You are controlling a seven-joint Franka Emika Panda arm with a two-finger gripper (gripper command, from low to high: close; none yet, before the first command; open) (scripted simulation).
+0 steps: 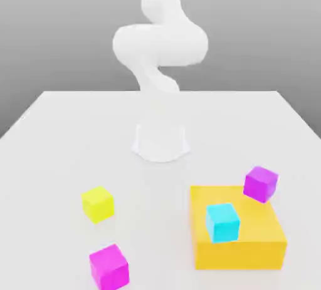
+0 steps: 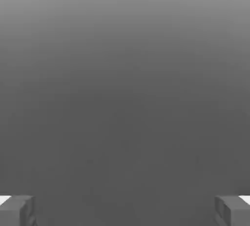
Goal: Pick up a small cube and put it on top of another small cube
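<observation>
The hot-pink small cube point(image 1: 109, 266) rests on the white table near its front edge, toward the exterior view's left. The violet-purple small cube point(image 1: 260, 183) sits on the far right corner of a large yellow block point(image 1: 238, 245). The white arm point(image 1: 160, 47) rises from its base at the table's middle and curls upward, far from both cubes. In the hand view my gripper point(image 2: 125, 210) is open, its two grey fingertips point(image 2: 17, 210) wide apart, with nothing between them and only grey background ahead.
A cyan cube point(image 1: 222, 222) stands on top of the yellow block. A small yellow cube point(image 1: 98, 204) lies on the table behind the pink one. The arm's round base point(image 1: 160, 141) stands mid-table. The white table point(image 1: 75, 132) stretches wide around it.
</observation>
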